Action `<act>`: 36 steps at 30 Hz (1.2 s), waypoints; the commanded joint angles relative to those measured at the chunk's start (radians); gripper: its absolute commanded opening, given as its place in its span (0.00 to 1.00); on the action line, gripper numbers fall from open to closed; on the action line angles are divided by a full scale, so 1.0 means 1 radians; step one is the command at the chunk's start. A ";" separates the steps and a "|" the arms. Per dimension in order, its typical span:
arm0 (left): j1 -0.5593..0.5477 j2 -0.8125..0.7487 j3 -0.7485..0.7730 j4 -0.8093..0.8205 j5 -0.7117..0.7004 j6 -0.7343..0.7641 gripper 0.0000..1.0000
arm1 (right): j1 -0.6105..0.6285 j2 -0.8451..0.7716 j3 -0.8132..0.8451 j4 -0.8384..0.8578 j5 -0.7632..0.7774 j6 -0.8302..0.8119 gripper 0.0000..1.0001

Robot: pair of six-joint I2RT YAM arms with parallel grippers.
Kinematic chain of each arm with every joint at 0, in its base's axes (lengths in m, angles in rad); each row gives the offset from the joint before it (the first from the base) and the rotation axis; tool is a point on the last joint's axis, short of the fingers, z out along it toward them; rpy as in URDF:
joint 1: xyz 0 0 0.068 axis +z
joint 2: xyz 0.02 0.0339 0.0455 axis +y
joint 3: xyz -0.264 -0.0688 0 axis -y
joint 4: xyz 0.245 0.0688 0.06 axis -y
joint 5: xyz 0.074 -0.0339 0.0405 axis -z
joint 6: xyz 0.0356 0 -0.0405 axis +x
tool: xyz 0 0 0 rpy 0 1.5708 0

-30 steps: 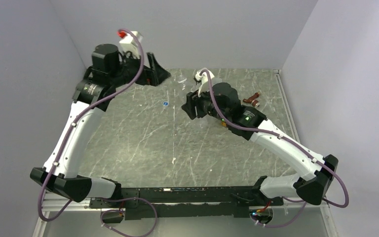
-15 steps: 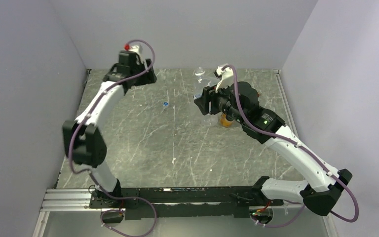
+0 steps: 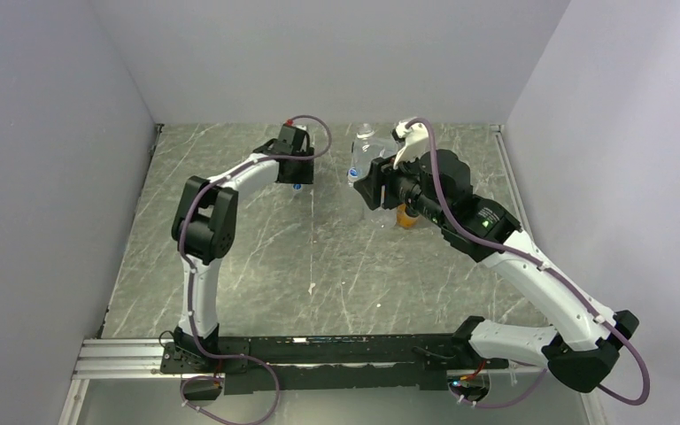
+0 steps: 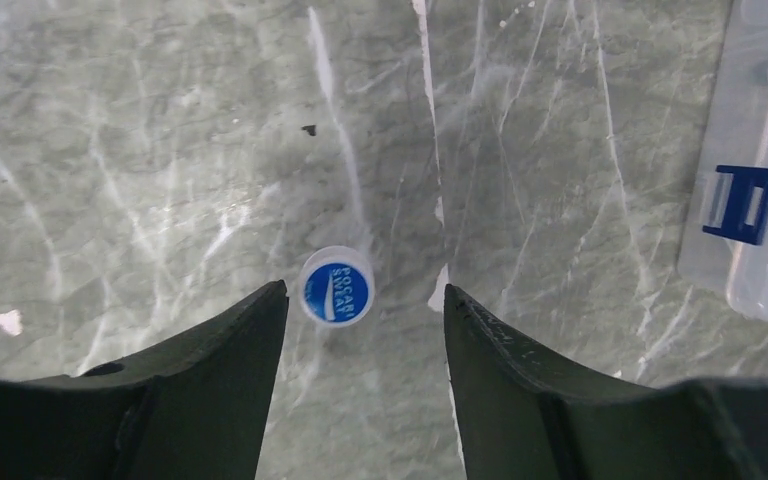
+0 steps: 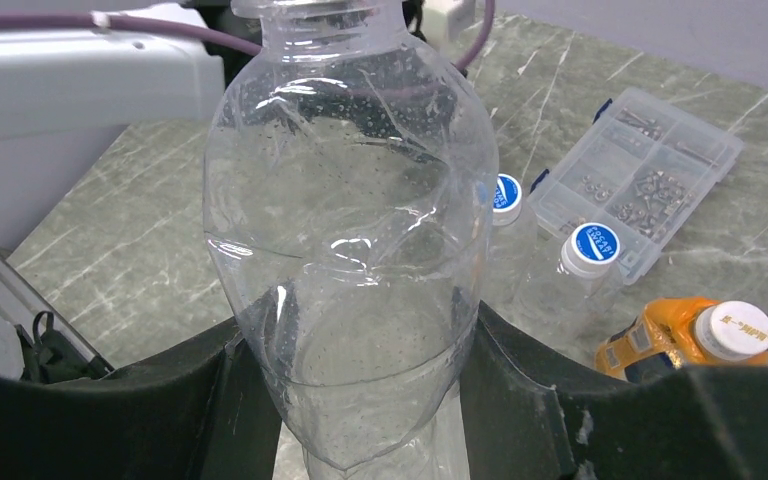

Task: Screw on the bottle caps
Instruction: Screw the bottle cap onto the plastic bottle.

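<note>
Three bottles are judged finished: two capped bottles [image 5: 508, 255] [image 5: 565, 290] with blue tops and an orange bottle [image 5: 660, 335] with a white top are seen just beside the compartment box [image 5: 650, 160]. One is left: an uncapped clear bottle [image 5: 350, 250] is held upright in the right gripper [image 5: 355, 410], near the box. A loose blue cap [image 4: 337, 285] lies on the worktop [image 4: 160, 150] near the box, between the parted jaws of the left gripper [image 4: 362, 293], touched by neither.
</note>
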 commanded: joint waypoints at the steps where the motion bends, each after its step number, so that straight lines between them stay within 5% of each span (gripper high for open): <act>1: -0.016 0.062 0.068 0.023 -0.092 0.017 0.62 | 0.000 -0.031 0.035 0.003 0.021 -0.004 0.42; 5: -0.021 0.100 0.083 -0.009 -0.126 0.008 0.53 | 0.000 -0.038 0.031 -0.001 0.023 -0.007 0.42; 27: -0.054 0.071 0.010 -0.009 -0.181 0.028 0.45 | 0.000 -0.045 0.005 0.010 0.009 0.004 0.43; 36: -0.053 -0.010 0.042 -0.088 -0.116 0.063 0.00 | 0.000 -0.048 0.005 -0.005 0.022 -0.023 0.43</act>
